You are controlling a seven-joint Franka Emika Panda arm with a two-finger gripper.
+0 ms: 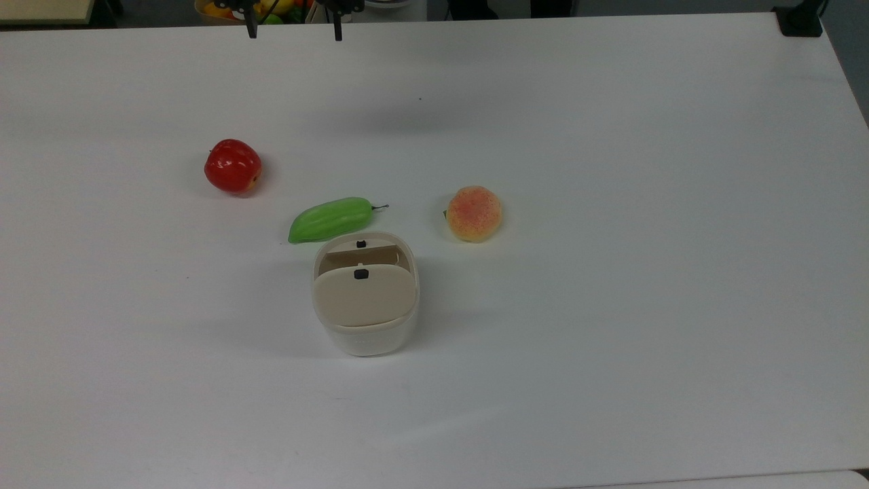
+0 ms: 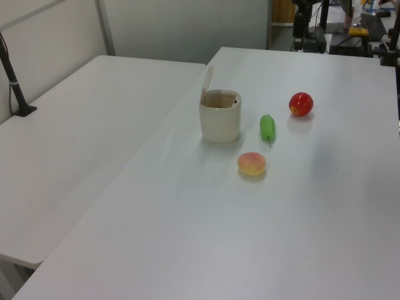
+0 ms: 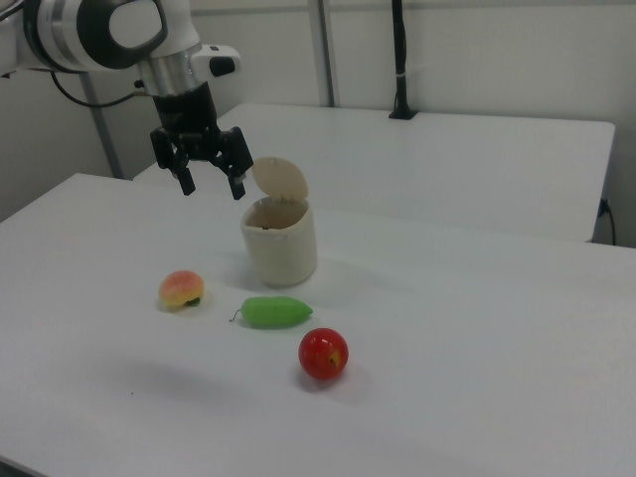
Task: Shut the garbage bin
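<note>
1. The white surface (image 1: pixel 611 339) is carrying every loose item; in the left view a second white table (image 2: pixel 81 137) is butting against it along one long edge.
2. The Panda arm (image 3: pixel 109 35) is reaching in from the right view's upper left, with the wrist pointing down.
3. The garbage bin (image 1: pixel 366 319) is standing upright near the middle of the surface. Its body is cream-white and rounded-square in outline.
4. The lid (image 1: pixel 364 293) is beige and is standing raised on its hinge, leaving the mouth of the bin open. In the right view the lid (image 3: pixel 279 179) is tilting up and back from the far rim.
5. The gripper (image 3: pixel 211 185) is hanging in the air with its two black fingers spread apart and nothing between them. In the right view it is sitting just left of the raised lid, clear of it. In the top view the fingertips (image 1: pixel 252 30) are poking in at the upper edge, well apart from the bin.
6. The green cucumber-like vegetable (image 1: pixel 330 219) is lying on its side just beside the bin, on the open, latch side.
7. The red apple (image 1: pixel 233 166) is resting toward the top view's left, apart from the vegetable.
8. The peach (image 1: pixel 474 213) is sitting toward the top view's right of the bin, near it but not touching.
9. One small black button (image 1: pixel 361 274) is showing on the lid, another black tab (image 1: pixel 361 243) on the bin's far rim.
</note>
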